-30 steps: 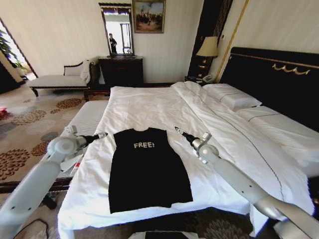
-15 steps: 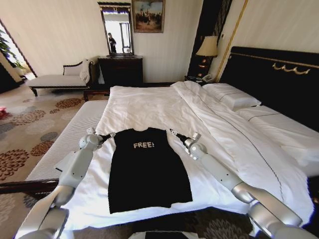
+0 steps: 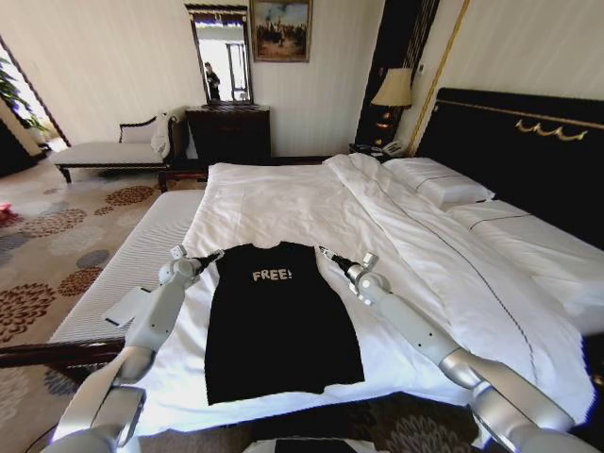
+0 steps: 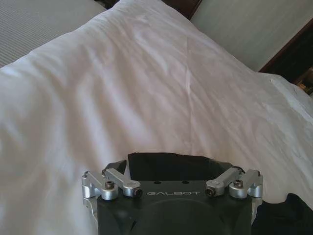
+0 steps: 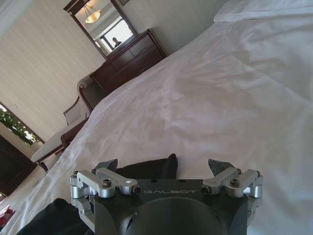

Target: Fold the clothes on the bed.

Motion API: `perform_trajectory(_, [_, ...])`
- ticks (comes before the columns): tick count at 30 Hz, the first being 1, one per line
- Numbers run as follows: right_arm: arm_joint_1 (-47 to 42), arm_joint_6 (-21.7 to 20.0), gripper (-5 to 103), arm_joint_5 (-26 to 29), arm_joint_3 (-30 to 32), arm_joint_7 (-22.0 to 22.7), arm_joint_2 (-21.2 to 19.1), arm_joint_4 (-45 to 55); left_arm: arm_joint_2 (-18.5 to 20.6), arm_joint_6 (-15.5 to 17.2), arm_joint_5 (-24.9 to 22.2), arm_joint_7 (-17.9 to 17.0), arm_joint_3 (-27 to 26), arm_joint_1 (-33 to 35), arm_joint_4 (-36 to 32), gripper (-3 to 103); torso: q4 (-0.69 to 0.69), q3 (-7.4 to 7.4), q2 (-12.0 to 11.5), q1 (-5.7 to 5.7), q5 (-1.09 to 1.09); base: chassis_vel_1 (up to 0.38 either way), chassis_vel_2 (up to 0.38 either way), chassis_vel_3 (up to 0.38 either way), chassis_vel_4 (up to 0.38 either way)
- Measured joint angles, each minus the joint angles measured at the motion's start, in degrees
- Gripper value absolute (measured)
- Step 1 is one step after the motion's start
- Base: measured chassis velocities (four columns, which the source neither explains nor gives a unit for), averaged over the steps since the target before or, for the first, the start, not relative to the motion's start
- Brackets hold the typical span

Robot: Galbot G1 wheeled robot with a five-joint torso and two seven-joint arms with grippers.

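Seemingly one T-shirt [image 3: 281, 321], two end effectors [image 3: 213, 255] [image 3: 325, 252].

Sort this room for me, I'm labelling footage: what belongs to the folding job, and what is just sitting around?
In the job:
- black T-shirt, spread flat
- bed it lies on
- left claw, open at one shoulder corner
- right claw, open at the other

Just around:
- pillows
- bedside lamp
- dresser with mirror
- upholstered bench
- painting
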Motion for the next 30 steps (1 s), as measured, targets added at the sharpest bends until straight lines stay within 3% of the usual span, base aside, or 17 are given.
perform_trajectory(2, [-0.41,0.07,100,-0.03,0.35,0.06,-0.79,0.51,-0.1,-0.37,0.67,0.17,0.16,-0.33,0.35,87,0.0,0.0,0.0,0.0,0.01,0.0,0.0,0.0,0.0])
perform_trajectory(4, [-0.49,0.08,100,-0.04,0.44,0.07,-0.95,0.61,-0.1,-0.37,0.74,0.16,0.2,-0.33,0.39,87,0.01,0.0,0.0,0.0,0.01,0.0,0.0,0.0,0.0])
perform_trajectory(6, [-0.77,0.14,100,-0.09,0.74,0.13,-1.4,1.08,0.05,-0.1,0.87,-0.39,0.27,-0.27,0.42,71,0.0,0.0,0.0,0.0,0.01,0.0,0.0,0.0,0.0])
perform_trajectory(8, [-0.86,0.16,100,-0.12,0.82,0.14,-1.48,1.24,0.17,0.2,0.81,-0.65,0.27,-0.11,0.26,71,0.01,0.0,0.0,0.0,0.01,0.0,0.0,0.0,0.0])
perform_trajectory(11, [-1.23,0.22,100,-0.25,1.04,0.22,-1.69,1.73,1.24,1.28,-0.01,-1.46,0.18,1.43,-1.67,52,0.02,0.0,0.0,0.0,0.0,0.0,0.0,0.0,0.0])
perform_trajectory(14, [-1.54,0.28,100,-0.45,1.22,0.23,-1.72,1.88,2.12,1.51,-0.8,-1.71,-0.12,2.84,-3.24,52,0.02,-0.01,0.0,0.0,0.01,0.0,0.0,0.0,0.0])
perform_trajectory(15, [-1.77,0.32,100,-0.59,1.28,0.24,-1.72,2.03,2.71,1.55,-1.01,-1.7,-0.35,3.77,-3.91,64,0.02,-0.01,0.0,-0.01,0.0,0.0,0.0,0.0,0.0])
perform_trajectory(17, [-1.9,0.33,100,-0.68,1.29,0.25,-1.73,2.09,2.99,1.52,-0.96,-1.62,-0.48,4.2,-4.05,64,0.02,-0.01,0.0,-0.01,0.0,0.0,0.0,0.0,0.0])
perform_trajectory(21, [-2.35,0.42,100,-1.08,1.3,0.77,-1.69,2.61,2.55,0.07,-0.05,-0.6,-1.09,4.61,-2.88,85,0.04,0.0,0.0,-0.01,0.0,0.0,0.0,0.0,0.0])
perform_trajectory(23, [-2.4,0.44,100,-1.1,1.28,0.96,-1.7,2.74,2.22,-0.2,0.24,-0.41,-1.11,4.4,-2.46,85,0.03,0.0,0.0,0.0,-0.01,0.0,0.0,0.0,0.0])
perform_trajectory(27, [-2.55,0.48,100,-1.13,1.16,1.43,-2.12,3.57,0.88,-1.37,1.72,0.56,-0.96,2.39,0.15,98,-0.01,0.0,0.0,0.0,0.01,0.0,0.0,0.0,0.0])
perform_trajectory(30, [-2.54,0.49,100,-1.09,1.14,1.48,-2.34,3.68,0.28,-2.02,2.6,1.12,-0.72,1.26,1.95,100,0.0,0.0,0.0,0.0,0.0,0.0,0.0,0.0,0.0])
